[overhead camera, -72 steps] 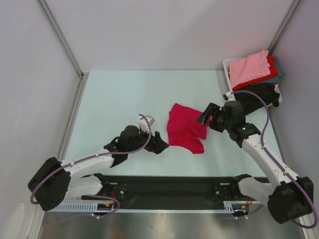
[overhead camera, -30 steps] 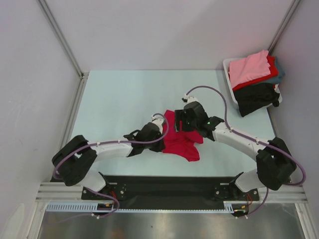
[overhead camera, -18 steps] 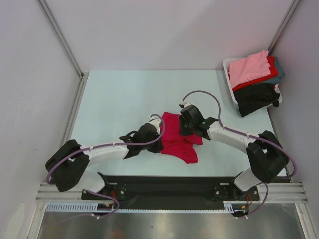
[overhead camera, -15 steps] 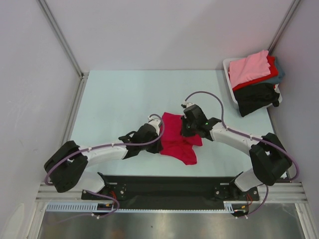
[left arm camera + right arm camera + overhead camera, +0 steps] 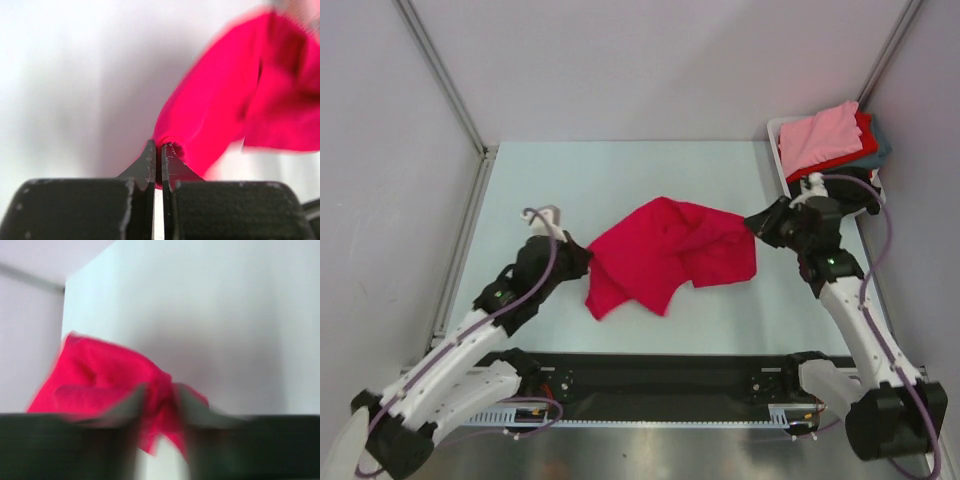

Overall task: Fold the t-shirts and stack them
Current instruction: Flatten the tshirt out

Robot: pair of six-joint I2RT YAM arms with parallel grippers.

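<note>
The crimson-magenta t-shirt (image 5: 670,250) hangs spread and rumpled between my two grippers over the middle of the table. My left gripper (image 5: 582,262) grips its left edge; in the left wrist view the jaws (image 5: 159,150) are shut tight on a pinch of the cloth (image 5: 220,115). On the right side, my right gripper (image 5: 758,224) holds the other edge. The right wrist view is blurred, but bunched red cloth (image 5: 100,375) sits between that gripper's jaws (image 5: 160,395). Other t-shirts lie piled at the back right: light pink (image 5: 820,135) on top, red (image 5: 863,128), grey-teal (image 5: 882,142) and black (image 5: 840,190).
The pile sits in a white bin (image 5: 775,128) against the right wall. White walls with metal posts (image 5: 440,75) close in the pale table (image 5: 570,180) on three sides. A black rail (image 5: 660,375) carrying the arm bases runs along the near edge.
Both arms have pulled apart, the left one to the left and the right one to the right. The shirt, bunched between them before, is now drawn out wide.
</note>
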